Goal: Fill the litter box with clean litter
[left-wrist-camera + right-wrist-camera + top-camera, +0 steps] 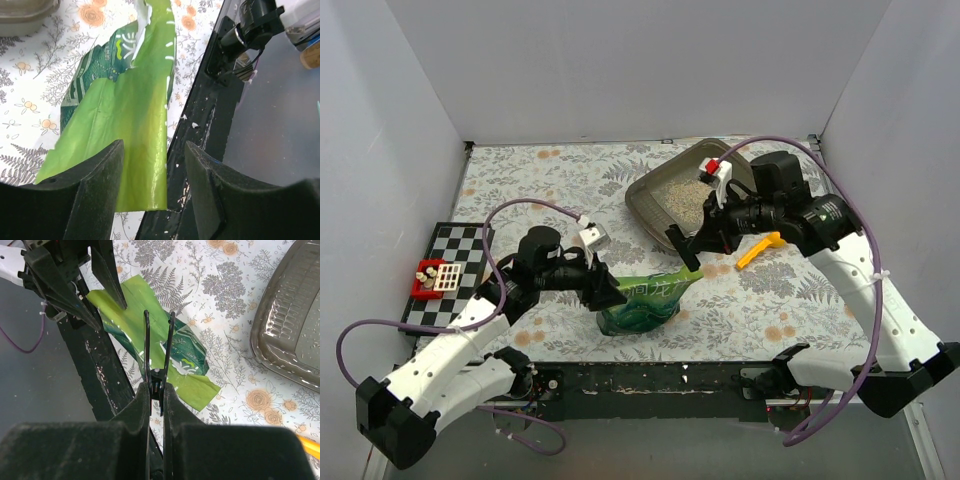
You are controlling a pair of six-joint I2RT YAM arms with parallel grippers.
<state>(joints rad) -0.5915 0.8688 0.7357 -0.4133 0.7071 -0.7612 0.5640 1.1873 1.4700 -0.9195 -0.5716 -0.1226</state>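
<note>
The grey-brown litter box [655,195] stands at the back centre-right, with pale litter [688,195] spread inside it. A green glossy bag [645,300] lies on the table near the front edge. My left gripper [605,290] is open at the bag's left end; in the left wrist view the bag [125,110] lies just beyond the spread jaws of the left gripper [152,165]. My right gripper [705,232] is shut on a black bag clip, whose jaws [157,340] are parted above the bag [187,347]. The right gripper shows in its wrist view [156,390].
A yellow-orange scoop [760,250] lies right of the bag clip, in front of the box. A checkered mat [445,275] with a small red and white item [432,276] lies at the left. The black front table edge [200,125] is speckled with spilled granules. White walls enclose the table.
</note>
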